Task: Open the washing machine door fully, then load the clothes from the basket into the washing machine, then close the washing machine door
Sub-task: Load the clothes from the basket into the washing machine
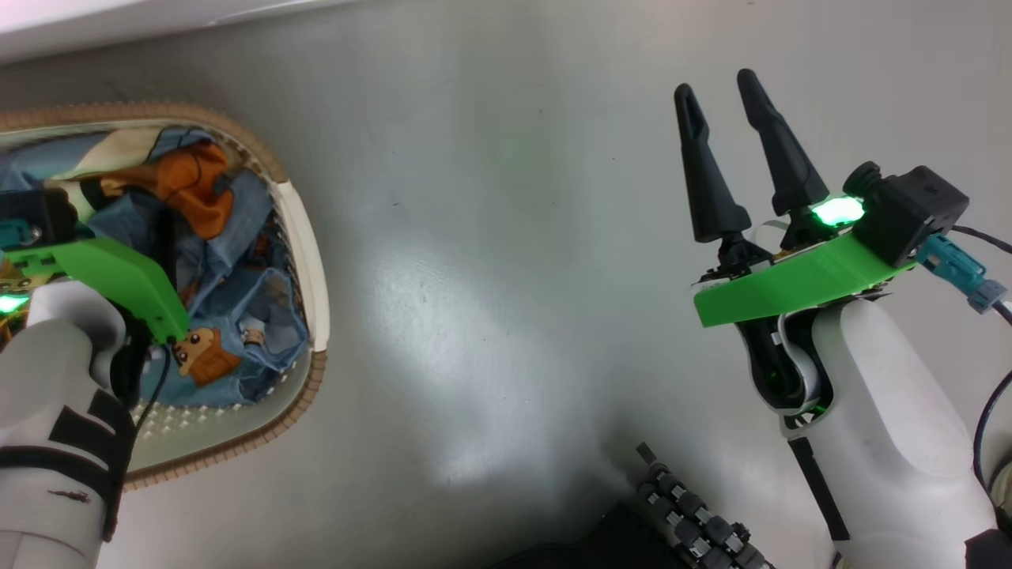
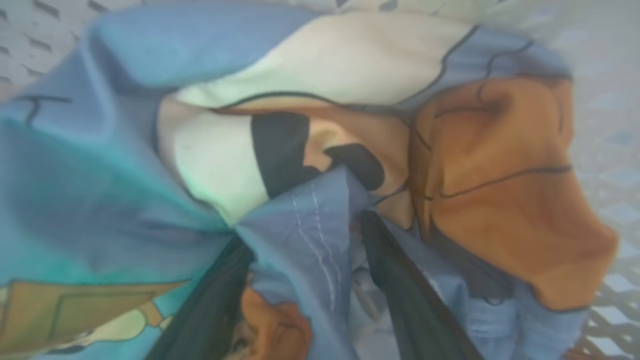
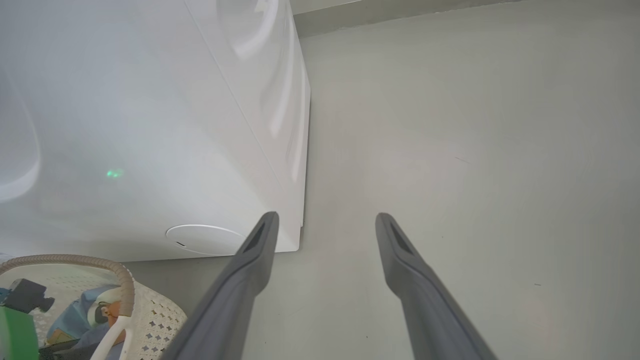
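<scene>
The basket (image 1: 304, 237), cream with a brown woven rim, stands on the floor at the left and holds the clothes (image 1: 237, 261), light-blue fabric with orange and white patches. My left arm's green mount (image 1: 118, 276) hangs over it, reaching down inside. In the left wrist view my left gripper (image 2: 305, 230) is open and pressed into the clothes (image 2: 100, 175), with a blue fold lying between its fingers (image 2: 410, 290). My right gripper (image 1: 716, 83) is open and empty above bare floor. The white washing machine (image 3: 150, 125) rises beyond the basket (image 3: 160, 320), left of my right gripper (image 3: 326, 217). The washing machine door is out of view.
Grey floor (image 1: 506, 237) spreads between the basket and my right arm. My base's dark rollers (image 1: 696, 521) sit at the bottom edge. A blue connector and cable (image 1: 961, 273) hang off my right wrist. A wall skirting (image 3: 400, 15) runs behind the machine.
</scene>
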`<state>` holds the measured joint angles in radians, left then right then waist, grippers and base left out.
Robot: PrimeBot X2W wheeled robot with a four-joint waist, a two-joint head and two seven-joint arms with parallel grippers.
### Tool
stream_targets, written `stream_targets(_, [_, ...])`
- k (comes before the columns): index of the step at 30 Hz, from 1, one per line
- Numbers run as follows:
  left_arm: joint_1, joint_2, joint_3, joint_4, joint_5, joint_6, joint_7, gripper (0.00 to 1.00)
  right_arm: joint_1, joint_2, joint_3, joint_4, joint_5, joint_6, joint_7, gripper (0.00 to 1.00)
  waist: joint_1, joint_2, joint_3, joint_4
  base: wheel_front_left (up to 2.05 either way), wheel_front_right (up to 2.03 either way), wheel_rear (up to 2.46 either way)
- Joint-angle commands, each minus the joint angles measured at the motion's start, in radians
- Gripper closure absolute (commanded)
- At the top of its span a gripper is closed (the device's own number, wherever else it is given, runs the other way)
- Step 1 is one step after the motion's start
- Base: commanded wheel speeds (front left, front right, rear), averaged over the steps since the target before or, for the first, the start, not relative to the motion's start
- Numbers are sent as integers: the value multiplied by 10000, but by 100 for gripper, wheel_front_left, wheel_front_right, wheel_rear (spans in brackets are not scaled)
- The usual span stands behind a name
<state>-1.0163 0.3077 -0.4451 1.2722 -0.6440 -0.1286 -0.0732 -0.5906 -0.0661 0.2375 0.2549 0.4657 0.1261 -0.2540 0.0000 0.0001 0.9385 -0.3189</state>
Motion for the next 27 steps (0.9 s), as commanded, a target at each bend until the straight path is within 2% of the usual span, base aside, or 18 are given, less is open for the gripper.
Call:
stream_targets(1, [84,311,150,-15,-148,-15,49,0,162,23,203,-178,7,46,-78,0,0,-1,14,-52,0,0,0])
stream_targets(2, [80,278,134,-7,-190,-16,118,57,156,28,215,-164,3,46,-78,0,0,-1,0,-66,0,0,0])
stream_targets(3, [77,264,91,-4,-200,-17,148,100,153,33,218,-148,-2,46,-78,0,0,-1,-17,-72,0,0,0])
stream_targets(13, [723,95,-361,-323,-602,-19,181,100,103,39,247,-48,-83,46,-78,0,0,-1,-736,107,0,0,0])
stream_targets(27, [2676,-111,-1361,-1923,-1885,-20,-1147,100,361,-136,332,332,17,46,-78,0,0,-1,-3065,751,0,0,0])
